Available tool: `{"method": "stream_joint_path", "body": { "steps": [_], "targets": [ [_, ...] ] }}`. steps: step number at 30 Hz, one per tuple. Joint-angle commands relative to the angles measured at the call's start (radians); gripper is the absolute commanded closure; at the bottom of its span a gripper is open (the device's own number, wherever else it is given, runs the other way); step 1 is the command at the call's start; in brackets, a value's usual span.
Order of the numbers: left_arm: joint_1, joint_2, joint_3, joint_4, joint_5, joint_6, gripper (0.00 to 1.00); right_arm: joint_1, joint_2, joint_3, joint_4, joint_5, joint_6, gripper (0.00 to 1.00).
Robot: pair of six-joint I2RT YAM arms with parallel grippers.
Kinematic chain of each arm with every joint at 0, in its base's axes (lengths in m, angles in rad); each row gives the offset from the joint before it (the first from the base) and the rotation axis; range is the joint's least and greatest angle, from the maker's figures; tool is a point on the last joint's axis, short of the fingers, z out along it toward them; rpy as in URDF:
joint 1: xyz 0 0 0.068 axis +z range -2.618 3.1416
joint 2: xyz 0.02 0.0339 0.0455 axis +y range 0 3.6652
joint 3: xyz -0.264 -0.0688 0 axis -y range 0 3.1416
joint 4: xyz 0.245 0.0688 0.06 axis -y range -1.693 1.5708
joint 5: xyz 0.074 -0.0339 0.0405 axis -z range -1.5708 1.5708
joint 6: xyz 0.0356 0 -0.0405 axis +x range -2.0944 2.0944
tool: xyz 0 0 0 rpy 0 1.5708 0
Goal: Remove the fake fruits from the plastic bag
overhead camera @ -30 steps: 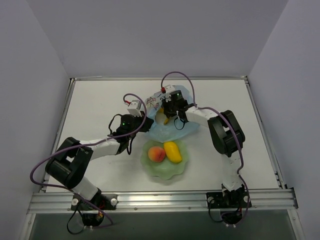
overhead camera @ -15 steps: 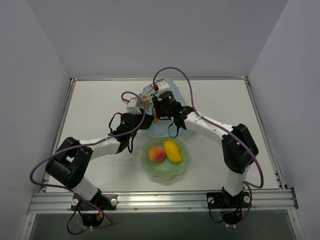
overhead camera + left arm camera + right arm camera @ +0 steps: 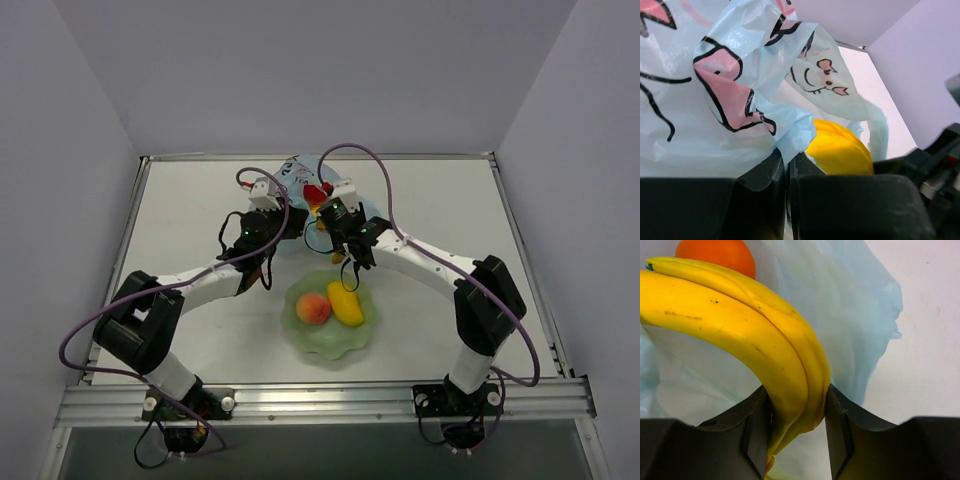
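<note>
The right claw is clenched on the banana, an orange at its 11 o'clock against the plastic bag; the left claw pinches the bag's film. The bag lies at 12 o'clock of the bowl holding peach and mango.

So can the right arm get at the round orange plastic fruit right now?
Probably not yet: the right hand is shut on the yellow plastic banana, which also sits between it and the round orange fruit. It would need to let the banana go first.
</note>
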Motion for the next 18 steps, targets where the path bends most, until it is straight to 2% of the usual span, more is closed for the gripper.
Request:
{"method": "stream_joint_path", "body": {
  "steps": [1,5,12,18],
  "targets": [
    [0.036,-0.016,0.045,0.042,-0.036,0.017,0.97,0.02,-0.113,0.018,-0.072,0.003,0.017,1.0],
    [0.044,-0.021,0.008,0.063,-0.023,-0.005,0.98,0.026,-0.246,-0.029,-0.07,-0.046,0.025,1.0],
    [0.043,0.002,-0.049,0.147,0.064,-0.052,0.98,0.029,-0.412,-0.147,-0.023,-0.043,0.063,1.0],
    [0.046,0.005,-0.034,0.164,0.153,-0.023,0.98,0.038,-0.51,-0.233,-0.016,0.14,0.135,1.0]
  ]
}}
